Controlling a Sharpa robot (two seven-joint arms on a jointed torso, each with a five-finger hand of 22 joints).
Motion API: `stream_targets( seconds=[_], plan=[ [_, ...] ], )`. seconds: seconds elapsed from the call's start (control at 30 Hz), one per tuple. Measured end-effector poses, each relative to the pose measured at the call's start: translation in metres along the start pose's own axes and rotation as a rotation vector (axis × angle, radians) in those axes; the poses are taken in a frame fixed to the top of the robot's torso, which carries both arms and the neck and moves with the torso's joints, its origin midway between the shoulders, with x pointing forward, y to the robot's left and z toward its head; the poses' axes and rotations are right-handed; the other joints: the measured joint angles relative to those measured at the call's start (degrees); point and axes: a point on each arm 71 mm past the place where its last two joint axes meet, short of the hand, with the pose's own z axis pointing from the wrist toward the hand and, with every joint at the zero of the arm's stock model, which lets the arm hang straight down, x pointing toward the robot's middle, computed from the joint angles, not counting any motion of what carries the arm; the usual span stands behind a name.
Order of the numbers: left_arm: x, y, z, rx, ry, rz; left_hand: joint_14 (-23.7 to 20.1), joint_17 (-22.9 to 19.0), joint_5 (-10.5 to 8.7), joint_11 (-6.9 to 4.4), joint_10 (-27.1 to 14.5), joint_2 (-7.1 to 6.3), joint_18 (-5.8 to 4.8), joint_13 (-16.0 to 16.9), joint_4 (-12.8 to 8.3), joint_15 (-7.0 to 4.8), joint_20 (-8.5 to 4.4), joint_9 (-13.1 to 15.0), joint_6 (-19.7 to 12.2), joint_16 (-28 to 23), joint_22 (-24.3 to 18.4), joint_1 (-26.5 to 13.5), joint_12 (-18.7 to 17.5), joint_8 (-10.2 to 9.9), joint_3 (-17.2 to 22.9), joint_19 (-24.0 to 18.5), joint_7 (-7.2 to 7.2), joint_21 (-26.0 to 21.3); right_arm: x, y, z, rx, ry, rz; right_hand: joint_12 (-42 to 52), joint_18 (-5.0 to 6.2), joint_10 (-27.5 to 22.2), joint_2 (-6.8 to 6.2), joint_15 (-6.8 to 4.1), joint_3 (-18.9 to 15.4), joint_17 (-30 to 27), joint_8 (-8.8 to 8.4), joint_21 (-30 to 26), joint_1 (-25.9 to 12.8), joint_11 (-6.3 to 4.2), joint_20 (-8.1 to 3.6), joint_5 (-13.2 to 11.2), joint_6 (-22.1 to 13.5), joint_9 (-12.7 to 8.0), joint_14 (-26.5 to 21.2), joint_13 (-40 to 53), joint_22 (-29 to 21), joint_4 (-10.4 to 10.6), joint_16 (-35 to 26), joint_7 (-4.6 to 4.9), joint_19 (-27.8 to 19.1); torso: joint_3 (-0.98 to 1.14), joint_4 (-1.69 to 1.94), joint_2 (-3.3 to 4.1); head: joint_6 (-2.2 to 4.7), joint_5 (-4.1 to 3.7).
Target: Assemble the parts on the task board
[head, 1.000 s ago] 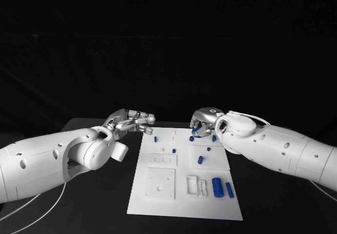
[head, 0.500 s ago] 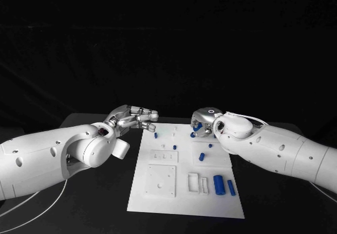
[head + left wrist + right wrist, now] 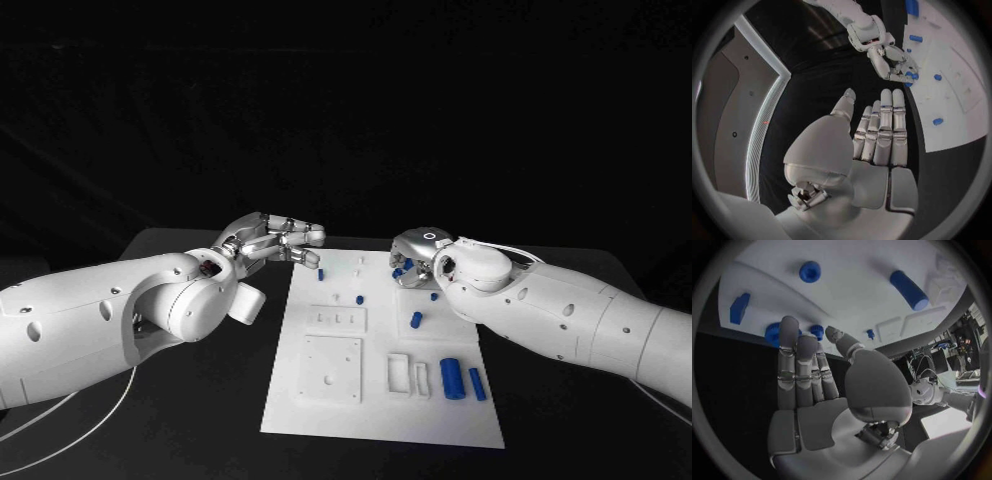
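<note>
Head view, board: you have the white task board (image 3: 378, 375) lying lengthwise on the black bench (image 3: 577, 400), with its blue parts spread over it so each can be reached on its own.
Head view, near parts: two blue cylinders (image 3: 462, 379) lie side by side at the board's near right, apart from both hands; a smaller blue piece (image 3: 415, 320) rests mid-board.
Head view, left hand: your left hand (image 3: 271, 240) hangs just off the board's far left corner, beside a small blue peg (image 3: 320, 273); it carries nothing, probably parked clear to leave room for the other arm.
Head view, right hand: your right hand (image 3: 415, 258) sits over the far right corner, among the blue pieces there.
Left wrist view, fingers: the left fingers (image 3: 882, 131) are straight and close together, bare of any part.
Left wrist view, other hand: you can see the right hand (image 3: 893, 61) bent over a blue piece at the board's edge; whether it grips it, you cannot tell.
Right wrist view, fingers: the right fingers (image 3: 795, 362) are bent in towards the thumb, tips near a round blue part (image 3: 773, 334) at the board's rim, touching or not is unclear; the palm is bare.
Right wrist view, parts beyond: a blue knob (image 3: 809, 271) and a blue cylinder (image 3: 908, 289) lie further in on the board.
Judgement: you seem to be lining up a pick at that corner; the closeness of the pieces could cause a nudge.
</note>
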Motion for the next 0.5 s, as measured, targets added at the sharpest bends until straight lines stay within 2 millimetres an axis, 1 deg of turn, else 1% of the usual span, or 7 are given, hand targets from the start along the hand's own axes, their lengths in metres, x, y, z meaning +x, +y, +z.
stream_targets(
  seconds=[0.1, 0.17, 0.23, 0.3, 0.37, 0.43, 0.5],
  plan=[
    [0.0001, -0.0005, 0.0001, 0.0, 0.001, 0.0, 0.0, 0.0, 0.0, 0.0, 0.0, 0.0, 0.0, 0.0, 0.0, 0.0, 0.0, 0.0, 0.0, 0.0, -0.02, 0.0, 0.0, 0.0, 0.0, 0.0, 0.0, 0.0, 0.001, -0.0001, 0.0, 0.001, 0.001, -0.001, 0.0, 0.0, 0.21, 0.0, 0.0, 0.0, -0.01, 0.0, 0.0, 0.0, 0.21, 0.0, 0.0, 0.1, 0.03, 0.0, 0.0, 0.48, 0.0, 0.35, 0.0, 0.0, 0.01, 0.02, 0.09, 0.03, 0.04],
    [0.0002, -0.0007, 0.0001, 0.001, 0.002, 0.001, 0.0, 0.0, 0.0, 0.0, 0.0, 0.0, 0.0, 0.0, 0.0, 0.0, 0.0, 0.0, 0.0, 0.0, -0.01, 0.0, 0.0, 0.0, 0.0, 0.0, 0.0, 0.0, 0.0014, -0.0005, 0.0, 0.002, 0.001, -0.003, 0.0, 0.0, 0.41, 0.0, 0.0, 0.03, -0.01, 0.0, 0.0, 0.0, 0.0, 0.0, 0.0, 0.1, 0.06, 0.0, 0.0, 0.7, -0.03, 0.37, 0.0, 0.0, 0.01, 0.02, 0.15, 0.07, 0.08],
    [0.0002, -0.001, 0.0002, 0.001, 0.003, 0.001, 0.0, 0.0, 0.0, 0.0, 0.0, 0.0, 0.0, 0.0, 0.0, 0.0, 0.0, 0.0, 0.0, 0.0, -0.01, 0.0, 0.0, 0.0, 0.0, 0.0, 0.0, 0.0, 0.0015, -0.0008, 0.0, 0.002, 0.001, -0.004, 0.0, 0.0, 0.41, 0.0, 0.0, 0.31, -0.1, 0.0, -0.21, 0.0, 0.0, 0.0, 0.0, 0.3, 0.06, 0.0, 0.0, 0.98, 0.0, 0.37, -0.19, 0.0, 0.02, 0.02, 0.19, 0.1, 0.08],
    [0.0001, -0.0012, 0.0001, 0.001, 0.004, 0.001, 0.0, 0.04, 0.0, 0.0, 0.0, 0.0, 0.0, 0.0, 0.0, 0.0, 0.0, 0.0, 0.0, 0.0, -0.12, 0.0, 0.0, 0.0, 0.0, 0.0, 0.0, 0.0, 0.0016, -0.001, -0.0001, 0.003, 0.001, -0.005, 0.0, 0.0, 0.62, 0.0, 0.0, 0.55, -0.1, 0.0, -0.42, 0.0, -0.2, 0.0, 0.0, 0.44, 0.06, 0.0, 0.0, 1.31, -0.04, 0.37, -0.07, 0.0, 0.02, -0.01, 0.23, 0.16, 0.08],
    [0.0, -0.0013, 0.0001, 0.001, 0.004, 0.001, 0.0, 0.08, 0.0, 0.0, 0.0, 0.0, 0.0, 0.0, 0.0, 0.0, 0.0, 0.0, 0.0, 0.0, -0.21, 0.0, 0.0, 0.0, 0.0, 0.0, 0.0, 0.0, 0.0017, -0.0013, -0.0002, 0.003, 0.001, -0.005, 0.0, 0.0, 0.82, 0.0, -0.21, 0.87, -0.1, 0.0, -0.42, 0.0, 0.0, -0.02, 0.0, 0.53, 0.06, -0.21, 0.0, 1.64, -0.06, 0.5, -0.03, 0.02, 0.03, -0.02, 0.3, 0.19, 0.08],
    [-0.0001, -0.0014, 0.0001, 0.0, 0.004, 0.002, 0.0, 0.08, 0.0, 0.0, 0.0, 0.0, 0.0, 0.0, 0.0, 0.0, 0.0, 0.0, 0.0, 0.0, -0.21, 0.0, 0.0, 0.0, 0.0, 0.0, 0.0, 0.0, 0.0018, -0.0014, -0.0003, 0.004, 0.0, -0.006, 0.0, -0.14, 1.18, 0.0, -0.22, 1.02, -0.1, 0.0, -0.42, 0.0, -0.35, -0.24, 0.0, 0.83, 0.15, -0.22, 0.0, 1.98, 0.09, 0.61, -0.32, 0.24, 0.04, -0.02, 0.37, 0.21, 0.08],
    [-0.0002, -0.0014, 0.0001, 0.0, 0.005, 0.002, 0.0, 0.08, 0.0, 0.0, 0.0, 0.0, 0.0, 0.0, 0.0, 0.0, 0.0, 0.0, 0.0, 0.0, -0.21, 0.0, 0.0, 0.0, 0.0, 0.0, 0.0, 0.0, 0.0019, -0.0013, -0.0003, 0.003, 0.0, -0.007, 0.0, -0.34, 2.11, 0.0, -0.22, 1.42, -0.1, 0.0, -0.42, 0.0, -0.44, -0.32, -0.15, 1.55, 0.23, -0.22, 0.0, 2.25, 0.17, 0.61, -0.33, 0.32, 0.06, -0.03, 0.41, 0.24, 0.08]
  ],
)
